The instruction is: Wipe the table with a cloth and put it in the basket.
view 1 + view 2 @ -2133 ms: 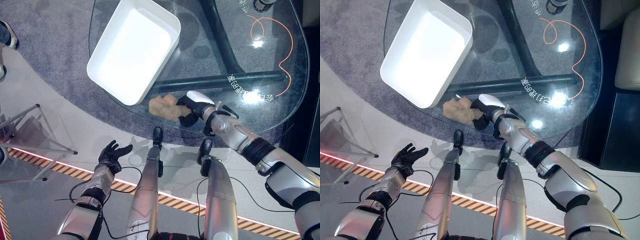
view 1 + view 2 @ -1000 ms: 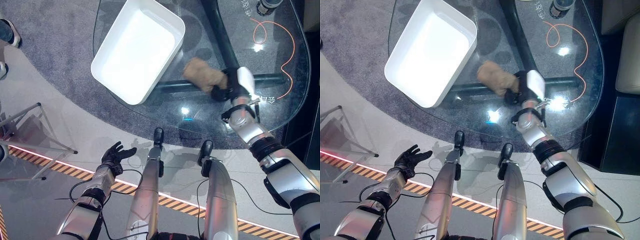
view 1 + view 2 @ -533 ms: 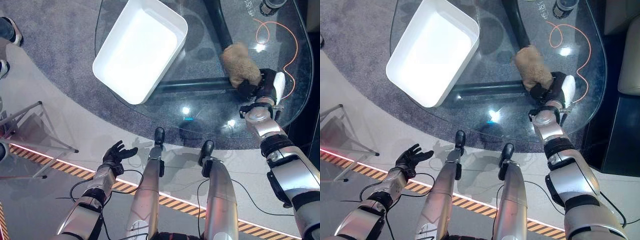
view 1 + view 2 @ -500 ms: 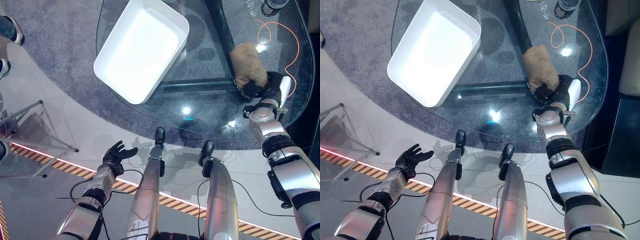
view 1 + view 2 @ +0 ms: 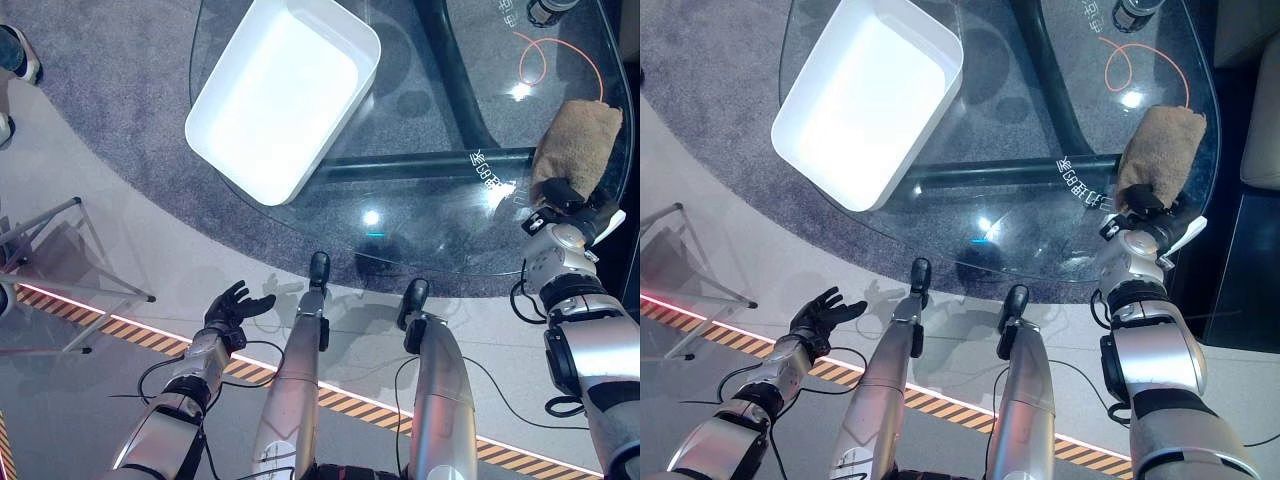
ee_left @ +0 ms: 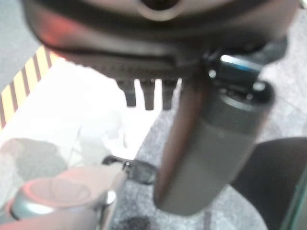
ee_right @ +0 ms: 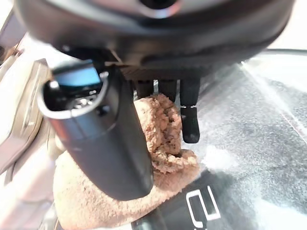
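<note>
Tan fuzzy cloth [image 5: 575, 138] bunched under right hand [image 5: 566, 196].

- Cloth [image 5: 577, 135]: tan, fuzzy.
- Basket [image 5: 352, 100]: plain white.
- Worktop [image 5: 420, 215]: clear glass, white lettering.
- Printed line on glass: orange.
- Carpet [image 5: 120, 100]: grey.
- Floor tape [image 5: 110, 327]: yellow and black stripes.
- Right hand [image 5: 1143, 205]: dark fingers [image 7: 190, 115].

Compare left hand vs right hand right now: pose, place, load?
The right hand is over the glass table near its right edge; the left hand hangs low over the floor, off the table. The right hand is gripping the tan cloth; the left hand holds nothing. The right hand's fingers curl onto the cloth; the left hand's fingers are spread. Both hands are dark.
</note>
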Motion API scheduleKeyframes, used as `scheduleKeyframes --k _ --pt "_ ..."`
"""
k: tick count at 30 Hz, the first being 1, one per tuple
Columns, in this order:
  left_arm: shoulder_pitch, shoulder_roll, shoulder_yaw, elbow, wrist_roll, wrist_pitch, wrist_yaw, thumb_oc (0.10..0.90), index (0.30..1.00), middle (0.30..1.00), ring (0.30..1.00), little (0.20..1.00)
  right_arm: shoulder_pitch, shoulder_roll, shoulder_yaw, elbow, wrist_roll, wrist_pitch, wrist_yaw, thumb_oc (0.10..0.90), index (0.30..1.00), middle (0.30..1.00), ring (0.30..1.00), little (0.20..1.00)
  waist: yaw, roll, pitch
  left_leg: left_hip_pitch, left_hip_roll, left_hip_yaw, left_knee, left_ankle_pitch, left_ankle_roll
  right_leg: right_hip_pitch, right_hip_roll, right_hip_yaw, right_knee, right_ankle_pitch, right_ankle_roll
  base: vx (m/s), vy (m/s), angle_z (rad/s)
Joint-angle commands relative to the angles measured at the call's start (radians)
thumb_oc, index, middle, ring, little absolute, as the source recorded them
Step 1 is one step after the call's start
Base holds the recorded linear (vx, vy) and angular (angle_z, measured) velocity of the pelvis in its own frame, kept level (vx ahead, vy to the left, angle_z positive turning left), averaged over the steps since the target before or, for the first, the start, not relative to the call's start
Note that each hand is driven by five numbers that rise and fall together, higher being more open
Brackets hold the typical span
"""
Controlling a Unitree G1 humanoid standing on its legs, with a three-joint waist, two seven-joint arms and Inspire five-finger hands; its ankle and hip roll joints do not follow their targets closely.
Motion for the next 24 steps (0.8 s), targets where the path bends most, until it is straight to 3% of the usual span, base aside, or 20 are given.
scheduleKeyframes --k 1,7,14,24 --pt "0.029 0.056 0.026 0.063 -0.005 -0.029 -0.013 0.800 0.900 0.900 0.900 0.900 0.046 -0.159 -0.032 0.010 0.010 -0.094 -0.077 0.100 0.300 0.300 0.300 0.200 -0.016 0.003 -0.023 0.011 -0.050 0.057 0.126 -0.110 0.073 0.013 0.060 -0.030 -0.107 0.121 0.016 0.00 0.000 0.00" --pt "0.022 0.065 0.023 0.061 -0.014 -0.023 -0.013 0.800 0.900 0.900 0.900 0.900 0.037 -0.159 -0.010 -0.024 -0.052 -0.097 -0.057 0.100 0.300 0.300 0.300 0.200 -0.018 0.000 -0.023 0.010 -0.049 0.056 0.123 -0.108 0.071 0.014 0.062 -0.028 -0.114 0.123 0.016 0.00 0.000 0.00" --pt "0.027 0.069 0.023 0.054 -0.017 -0.022 -0.015 0.800 0.900 0.900 0.900 0.900 -0.004 -0.143 0.084 -0.155 -0.241 -0.090 -0.057 0.100 0.300 0.300 0.300 0.200 -0.019 -0.003 -0.023 0.014 -0.053 0.057 0.112 -0.103 0.068 0.018 0.062 -0.031 -0.128 0.126 0.015 0.00 0.000 0.00" --pt "0.050 0.069 0.039 0.019 -0.003 -0.020 -0.008 0.800 0.900 0.900 0.900 0.900 -0.046 -0.129 0.238 -0.371 -0.432 0.042 0.072 0.100 0.300 0.300 0.300 0.200 -0.015 -0.008 -0.023 0.020 -0.054 0.064 0.104 -0.098 0.064 0.025 0.058 -0.038 -0.134 0.121 0.010 0.00 0.000 0.00"
